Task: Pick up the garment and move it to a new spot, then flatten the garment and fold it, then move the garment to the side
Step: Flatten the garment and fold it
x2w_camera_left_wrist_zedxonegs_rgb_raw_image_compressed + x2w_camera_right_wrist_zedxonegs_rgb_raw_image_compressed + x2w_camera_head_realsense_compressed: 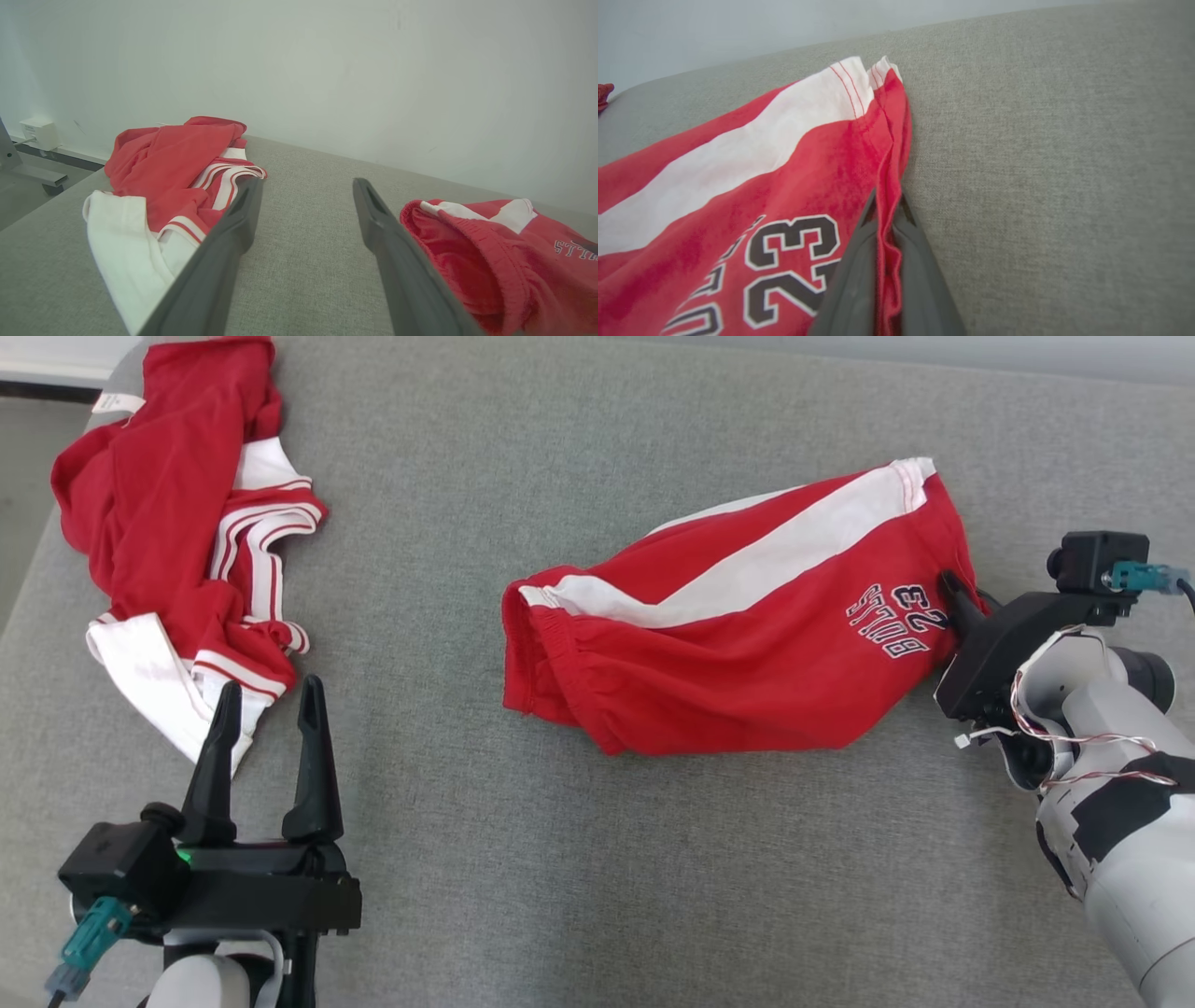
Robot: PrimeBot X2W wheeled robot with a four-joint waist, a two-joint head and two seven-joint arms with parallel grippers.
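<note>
From the head view, the red shorts lie on the right half of the grey fabric surface. Their gathered waistband points to the middle and their leg hem points to the far right edge. The right gripper meets them at this hem, beside the printed number, but here its fingers look like one dark wedge.

The right wrist view makes the grip clear. The two dark fingers are closed together, and a thin vertical fold of the red hem is pinched between them. It also shows the red double stitching on the white stripe, the black "23" with its white outline, and the coarse woven grain of the surface.

The left wrist view looks low along the left gripper. Its long, tapering, matte fingers are spread wide and hold nothing, with bare grey cloth between them. In this view the elastic waistband appears as a thick, puckered roll, and a pale plain wall stands behind the far edge.

A second garment, a red and white jersey, lies crumpled at the far left corner. It is soft and wrinkled, with striped trim. Its white part reaches just beside the left gripper's fingertips, near the left edge.
</note>
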